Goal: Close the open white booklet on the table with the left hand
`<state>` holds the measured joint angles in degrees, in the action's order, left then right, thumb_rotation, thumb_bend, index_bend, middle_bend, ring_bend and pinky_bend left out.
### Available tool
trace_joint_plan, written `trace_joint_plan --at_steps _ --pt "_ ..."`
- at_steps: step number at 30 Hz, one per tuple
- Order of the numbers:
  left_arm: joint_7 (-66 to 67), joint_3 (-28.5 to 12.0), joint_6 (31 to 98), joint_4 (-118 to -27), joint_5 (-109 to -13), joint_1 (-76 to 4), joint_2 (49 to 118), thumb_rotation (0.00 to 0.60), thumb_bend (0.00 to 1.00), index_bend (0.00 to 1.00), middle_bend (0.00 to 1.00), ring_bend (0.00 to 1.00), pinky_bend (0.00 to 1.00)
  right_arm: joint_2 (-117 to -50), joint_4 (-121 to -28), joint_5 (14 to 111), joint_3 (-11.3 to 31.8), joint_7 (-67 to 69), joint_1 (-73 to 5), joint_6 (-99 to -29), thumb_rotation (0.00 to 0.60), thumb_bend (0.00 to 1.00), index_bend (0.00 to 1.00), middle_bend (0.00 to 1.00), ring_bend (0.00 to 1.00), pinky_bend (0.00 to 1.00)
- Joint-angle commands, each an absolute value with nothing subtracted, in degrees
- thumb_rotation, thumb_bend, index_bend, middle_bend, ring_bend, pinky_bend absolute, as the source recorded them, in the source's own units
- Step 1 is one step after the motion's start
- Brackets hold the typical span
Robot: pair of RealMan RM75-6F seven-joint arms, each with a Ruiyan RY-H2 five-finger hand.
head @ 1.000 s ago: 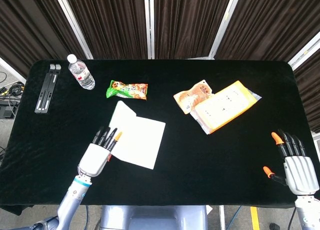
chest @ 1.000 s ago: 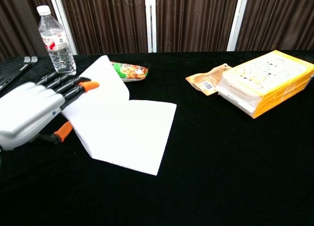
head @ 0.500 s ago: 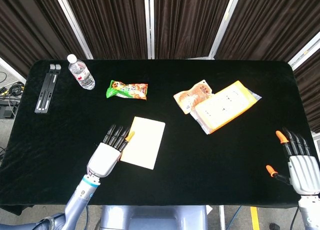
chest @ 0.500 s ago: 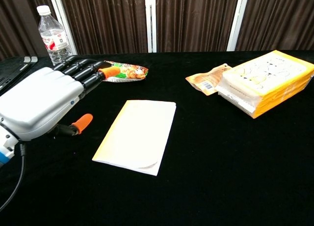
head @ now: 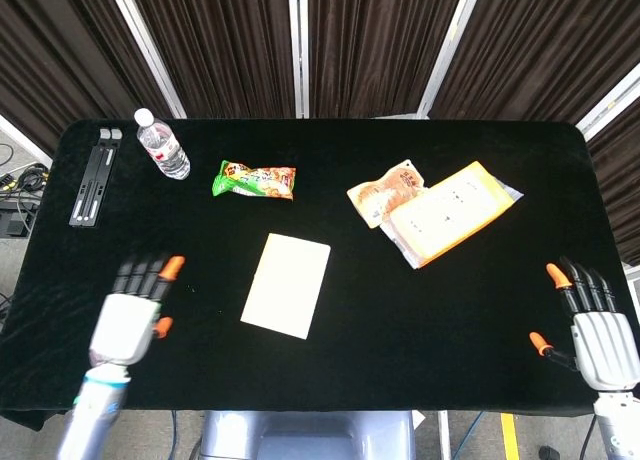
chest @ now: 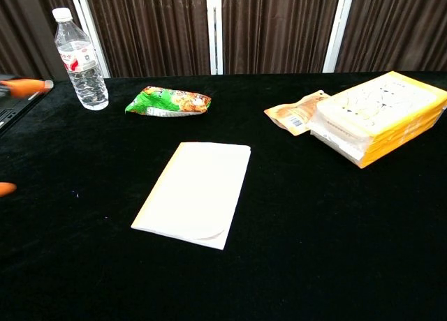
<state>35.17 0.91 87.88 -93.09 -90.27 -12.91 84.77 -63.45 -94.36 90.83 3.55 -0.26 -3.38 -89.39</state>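
Observation:
The white booklet [head: 287,284] [chest: 194,192] lies closed and flat near the middle of the black table, with nothing touching it. My left hand [head: 131,312] hovers well to its left near the front edge, motion-blurred, fingers apart and empty. In the chest view only orange fingertips [chest: 26,86] of that hand show at the left border. At the front right corner my right hand [head: 592,325] is open with spread fingers and holds nothing.
A water bottle [head: 162,145] [chest: 80,60] and a black bar tool [head: 92,177] sit at the back left. A green snack bag [head: 254,181] [chest: 168,101] lies behind the booklet. An orange pouch [head: 385,191] and a yellow package [head: 450,212] [chest: 377,115] lie right.
The booklet's raised left page came down and it now lies closed. My left hand then drew away to the left, off the booklet. The right hand barely moved.

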Motion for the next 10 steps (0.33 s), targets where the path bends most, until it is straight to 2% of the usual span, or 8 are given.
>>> trace_joint_plan --at_steps 1,10 --pt "31.0 2.6 91.7 -95.3 -89.4 -9.1 80.1 0.600 0.18 0.00 0.00 0.00 0.00 -63.6 -94.3 91.4 3.2 -1.1 -3.5 -89.1 0.600 0.08 0.00 0.00 0.00 0.00" --pt "23.7 3.4 95.3 -97.3 -89.0 -5.0 74.4 0.600 0.19 0.00 0.00 0.00 0.00 -64.3 -94.5 92.1 2.5 -2.6 -3.9 -88.2 0.600 0.08 0.00 0.00 0.00 0.00"
